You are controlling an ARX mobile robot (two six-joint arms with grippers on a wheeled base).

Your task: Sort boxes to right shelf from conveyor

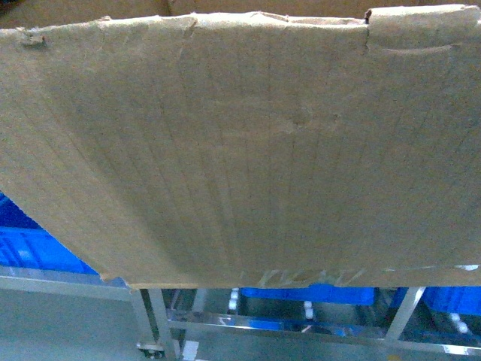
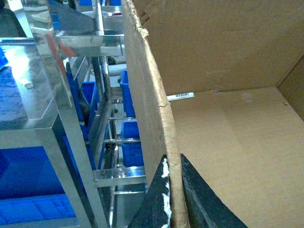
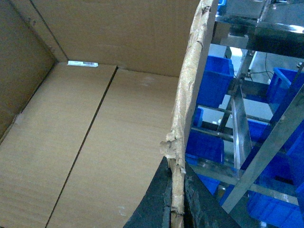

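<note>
A large brown cardboard box (image 1: 240, 143) fills nearly the whole head view, held up with its near wall facing the camera. My left gripper (image 2: 174, 164) is shut on the box's left wall (image 2: 152, 109), one finger outside and one inside. My right gripper (image 3: 176, 167) is shut on the ragged right wall (image 3: 187, 99) the same way. The box's bare inside floor (image 3: 95, 142) and a white sticker strip (image 2: 180, 95) show. The steel shelf (image 1: 301, 320) shows below the box and beside both walls. The conveyor is out of view, and neither gripper shows in the head view.
Blue plastic crates (image 1: 34, 244) sit on the steel rack's tiers, seen also in the right wrist view as blue crates (image 3: 213, 80). Steel uprights and cross rails (image 2: 71, 142) stand close to the box's left wall, and slanted steel bars (image 3: 266, 142) close to its right wall.
</note>
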